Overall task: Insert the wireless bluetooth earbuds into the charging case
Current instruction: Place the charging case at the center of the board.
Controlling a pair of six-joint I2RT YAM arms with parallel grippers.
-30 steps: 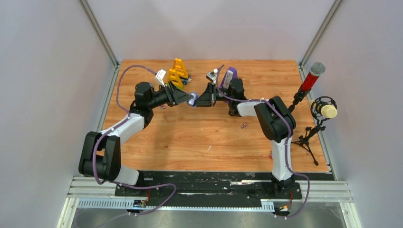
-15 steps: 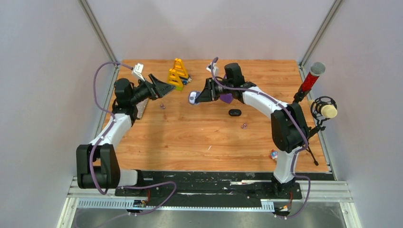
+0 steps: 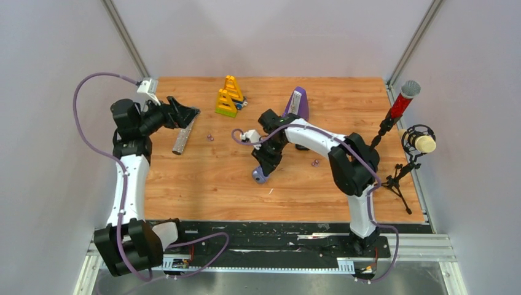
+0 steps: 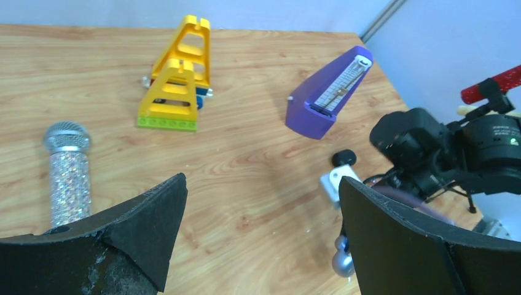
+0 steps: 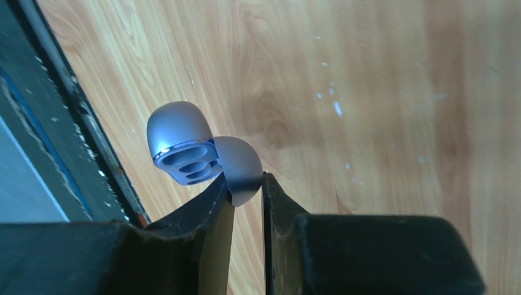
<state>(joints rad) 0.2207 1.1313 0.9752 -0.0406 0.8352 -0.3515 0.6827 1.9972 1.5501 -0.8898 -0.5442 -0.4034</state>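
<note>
Black glossy pill-shaped object sits alone on the wooden surface, just base-side of the purple wedge-shaped metronome, tucked by the R arm in the top view. Charging case lid: open. Wireless bluetooth earbuds: tiny purple things on the wood, so nothing shows as inserted. By my read the job's mostly left to do: pick up both buds, seat them.

R claw is clamped on the charging case, a pale grey-blue rounded lump w/ hollows in one face, well base-side & left of the metronome. Can't tell if it touches the wood.

L claw gapes wide, nothing in it, far left of the metronome, past the yellow plastic ladder-frame toy & by the silver glitter microphone.

Room: big bare stretch of wood base-side of the metronome, only the tiny purple earbuds on it. Tight spots:
- Black rail along the near edge shows beside the lump in the R wrist view.
- Red microphone on a stand stands off the edge right of the metronome.
- L arm hangs over the far-left edge, close to the wall.
</note>
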